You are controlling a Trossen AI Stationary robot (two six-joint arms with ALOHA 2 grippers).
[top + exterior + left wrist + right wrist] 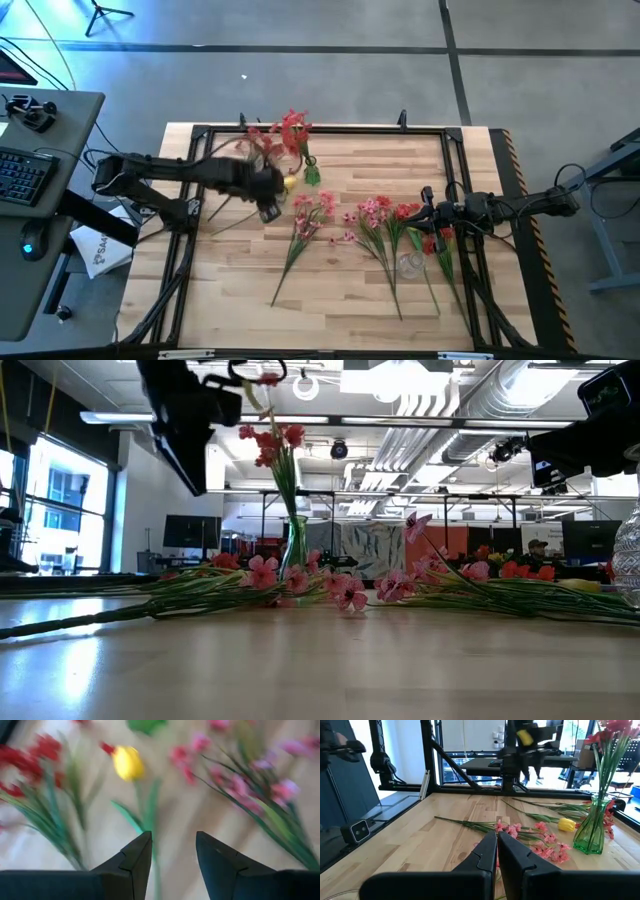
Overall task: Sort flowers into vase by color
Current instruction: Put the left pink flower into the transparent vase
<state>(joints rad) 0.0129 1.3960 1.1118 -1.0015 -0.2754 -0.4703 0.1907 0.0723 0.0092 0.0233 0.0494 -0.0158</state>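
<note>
Several red flowers [290,128] are already standing in the green vase [311,172] near the table's far edge, so by my reading the sorting is begun but far from finished. Pink sprays [310,215] are lying across the middle of the wooden table [230,290], more pink and red ones [385,215] are lying toward the right side, and a yellow bloom [290,182] is resting just beside the vase. A clear glass vase [411,265] is sitting among the right-hand stems, seemingly empty. The left gripper [172,851] is hovering above the yellow flower's stem, its fingers parted and holding nothing. The right gripper [497,851] is waiting over the right-hand stems, fingers nearly closed with only a slim gap, nothing between them. Open tabletop is lying toward the near edge, giving room to move; the black frame rails [190,210] are hemming both sides, and the vase is crowding the left gripper's working space.
</note>
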